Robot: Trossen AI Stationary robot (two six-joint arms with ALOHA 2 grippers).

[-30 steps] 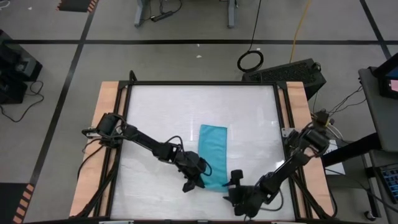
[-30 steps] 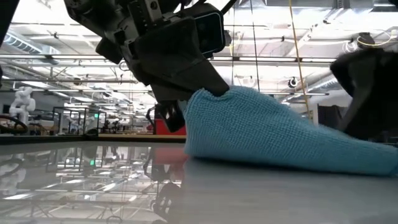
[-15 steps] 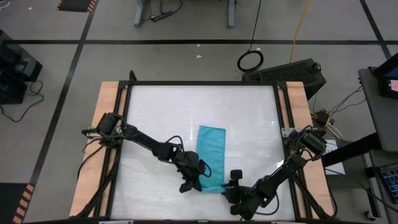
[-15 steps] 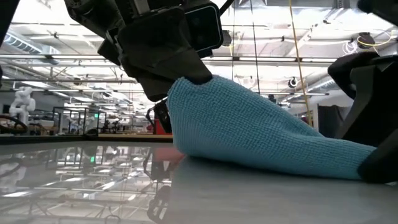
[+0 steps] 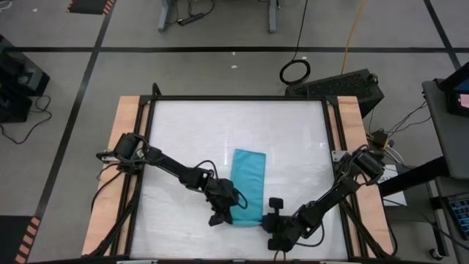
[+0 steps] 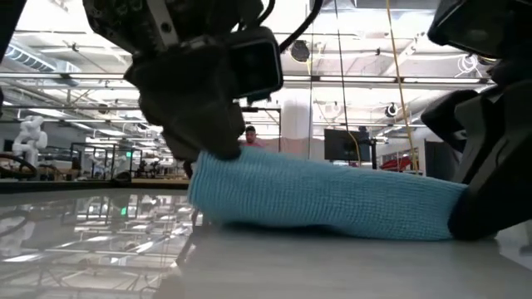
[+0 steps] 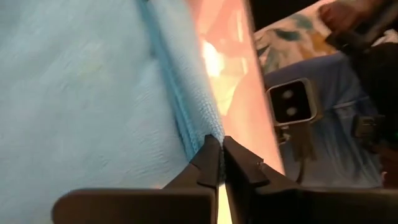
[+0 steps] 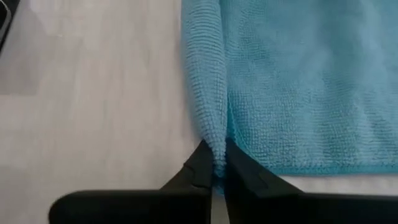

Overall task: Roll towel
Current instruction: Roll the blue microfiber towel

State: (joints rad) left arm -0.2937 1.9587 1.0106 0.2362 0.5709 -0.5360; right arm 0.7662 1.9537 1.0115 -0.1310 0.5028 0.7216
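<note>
Left gripper pinched tight on the near left corner of the towel; right gripper clamped on the near right corner, a fold of cloth caught between its fingertips. Towel lies lengthwise mid-table, near end bunched and lifted slightly off the surface between both grippers, far end flat. A person shows far behind in the low view.

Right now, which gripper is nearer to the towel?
Neither: both pinch the towel at its near end. The left gripper holds its left corner, the right gripper its right corner.
</note>
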